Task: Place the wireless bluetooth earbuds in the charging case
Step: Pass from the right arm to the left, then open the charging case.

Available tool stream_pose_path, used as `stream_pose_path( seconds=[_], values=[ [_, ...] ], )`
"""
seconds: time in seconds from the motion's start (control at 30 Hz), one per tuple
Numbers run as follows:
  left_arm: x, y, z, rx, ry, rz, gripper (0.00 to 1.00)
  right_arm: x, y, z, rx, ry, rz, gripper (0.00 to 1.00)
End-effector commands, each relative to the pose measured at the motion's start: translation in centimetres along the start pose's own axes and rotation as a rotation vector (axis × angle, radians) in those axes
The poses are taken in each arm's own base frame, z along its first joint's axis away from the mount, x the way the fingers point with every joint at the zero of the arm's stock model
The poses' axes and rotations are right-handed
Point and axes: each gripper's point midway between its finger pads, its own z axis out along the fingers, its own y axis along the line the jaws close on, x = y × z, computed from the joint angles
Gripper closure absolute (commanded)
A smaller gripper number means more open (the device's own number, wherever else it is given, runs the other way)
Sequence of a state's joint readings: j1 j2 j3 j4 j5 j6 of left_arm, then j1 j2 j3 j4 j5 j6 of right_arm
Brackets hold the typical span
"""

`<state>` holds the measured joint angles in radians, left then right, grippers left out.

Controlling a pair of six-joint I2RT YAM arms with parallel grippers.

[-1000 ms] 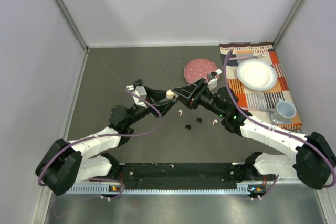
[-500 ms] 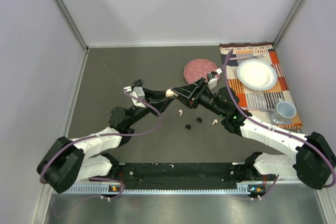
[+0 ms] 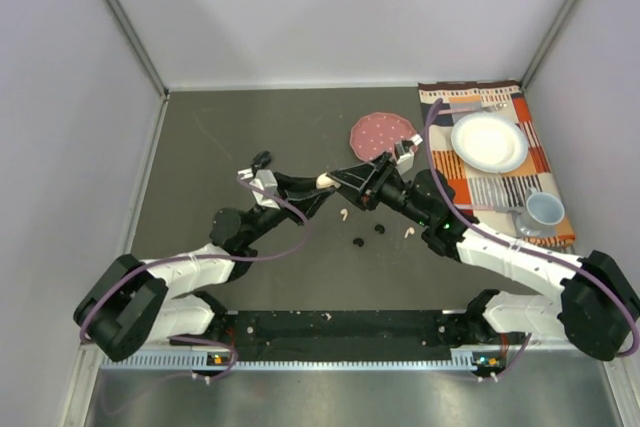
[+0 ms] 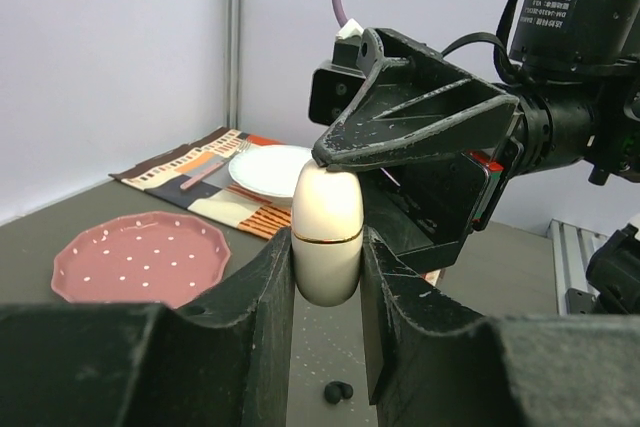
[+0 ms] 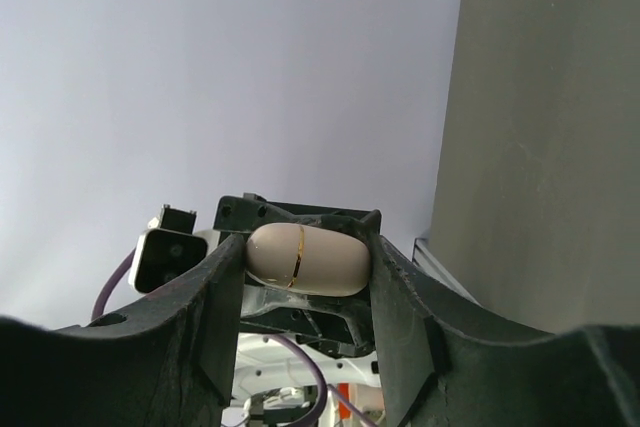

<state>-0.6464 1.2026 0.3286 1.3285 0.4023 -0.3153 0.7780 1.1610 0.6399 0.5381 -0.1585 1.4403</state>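
A cream oval charging case (image 3: 325, 180) with a gold seam is held above the table between both grippers. My left gripper (image 3: 316, 187) is shut on its sides; in the left wrist view the charging case (image 4: 327, 232) stands upright between the fingers of my left gripper (image 4: 327, 247). My right gripper (image 3: 338, 178) clasps its two ends; in the right wrist view the charging case (image 5: 305, 259) lies crosswise in my right gripper (image 5: 306, 247). Two white earbuds (image 3: 343, 214) (image 3: 407, 231) and two black earbuds (image 3: 358, 241) (image 3: 379, 229) lie on the table below. One black earbud (image 4: 337, 392) shows under the case.
A pink dotted disc (image 3: 383, 132) lies behind the grippers. A patterned cloth (image 3: 530, 152) at the right carries a white plate (image 3: 489, 141), a fork and a blue-grey cup (image 3: 545, 209). Walls close off the left, back and right.
Both grippers stay on the case in the same place. The left arm's wrist has shifted very slightly; the earbuds have not moved.
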Motion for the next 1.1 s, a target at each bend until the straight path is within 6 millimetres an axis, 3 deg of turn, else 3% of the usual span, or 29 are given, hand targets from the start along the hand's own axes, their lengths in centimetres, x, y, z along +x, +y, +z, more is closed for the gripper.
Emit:
stream_pose_path(
  seconds=[0.0, 0.03, 0.1, 0.13, 0.27, 0.4, 0.53, 0.6, 0.9, 1.07],
  values=[
    [-2.7, -0.9, -0.1, 0.034, -0.131, 0.065, 1.0, 0.6, 3.3, -0.5, -0.133, 0.023, -0.049, 0.49],
    [-2.8, -1.0, -0.2, 0.04, -0.14, 0.065, 1.0, 0.6, 3.6, -0.6, -0.139, 0.02, -0.06, 0.37],
    [-2.9, -1.2, -0.3, 0.047, -0.151, 0.063, 1.0, 0.3, 3.1, -0.8, -0.116, 0.002, -0.104, 0.29],
    [-2.9, -1.3, -0.3, 0.053, -0.156, 0.067, 1.0, -0.1, 3.9, -1.3, -0.129, -0.016, -0.13, 0.17],
    [-2.8, -1.9, -0.3, 0.088, -0.152, 0.07, 1.0, -2.2, 4.9, -3.0, -0.067, -0.107, -0.416, 0.01],
    [-3.6, -2.7, -0.5, 0.129, -0.18, 0.093, 1.0, -3.7, 6.1, -5.3, 0.026, -0.142, -0.674, 0.01],
    [-4.3, -3.8, -0.6, 0.179, -0.193, 0.104, 1.0, -4.2, 4.8, -7.0, 0.111, -0.128, -0.808, 0.01],
    [-5.1, -4.3, -0.7, 0.199, -0.204, 0.111, 1.0, -3.7, 4.9, -7.4, 0.103, -0.099, -0.83, 0.01],
    [-6.0, -5.5, -1.1, 0.235, -0.166, 0.146, 1.0, -2.0, 1.5, -7.5, 0.188, 0.098, -0.96, 0.04],
    [-5.4, -5.2, -1.1, 0.223, -0.131, 0.152, 1.0, -0.4, 2.3, -7.5, 0.087, 0.157, -0.972, 0.05]
  ],
)
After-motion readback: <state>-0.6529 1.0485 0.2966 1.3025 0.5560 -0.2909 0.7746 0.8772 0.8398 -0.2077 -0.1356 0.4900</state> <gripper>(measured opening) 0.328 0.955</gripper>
